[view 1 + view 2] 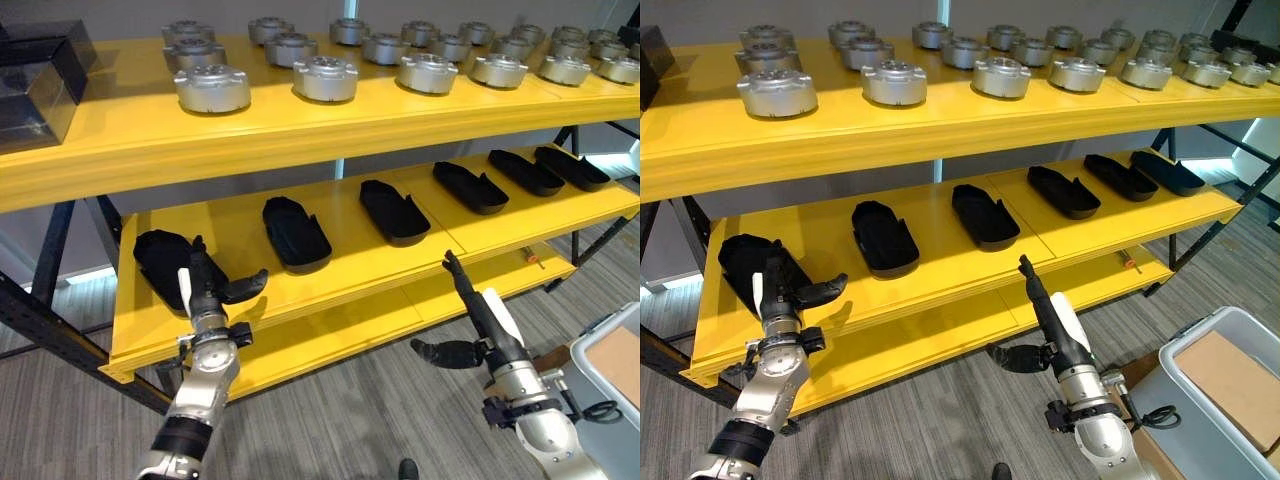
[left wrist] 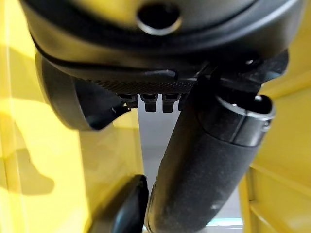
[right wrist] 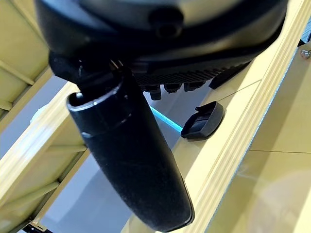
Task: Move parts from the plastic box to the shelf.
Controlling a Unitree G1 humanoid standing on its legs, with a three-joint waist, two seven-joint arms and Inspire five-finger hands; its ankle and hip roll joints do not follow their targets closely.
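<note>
Landmark: yellow three-tier metal shelf (image 1: pixel 300 135).

Black moulded plastic shell parts, shoe-shaped and hollow, lie in a row on the shelf's middle tier. The leftmost black part (image 1: pixel 160 262) lies at that tier's left end, next black part (image 1: pixel 296 232) just right of it, more running toward the right end. Round silver machined metal parts (image 1: pixel 325 78) stand in rows on the top tier.

Grey plastic box (image 1: pixel 1230 385) with a brown cardboard sheet inside sits on the floor, low and to the right of the shelf; no parts visible in it.

Left hand (image 1: pixel 207 290) is at the middle tier's front edge beside the leftmost black part, fingers straight, thumb out, holding nothing; contact with the part unclear. Right hand (image 1: pixel 1045 318) hangs in front of the middle tier's front edge, fingers straight, thumb spread, empty.

Handling, judged: black shells look light, thin, rigid, smooth and a bit slippery; pinch a side wall over the rim, mid-length. Silver parts look heavy and hard; wrap around the outer rim.
</note>
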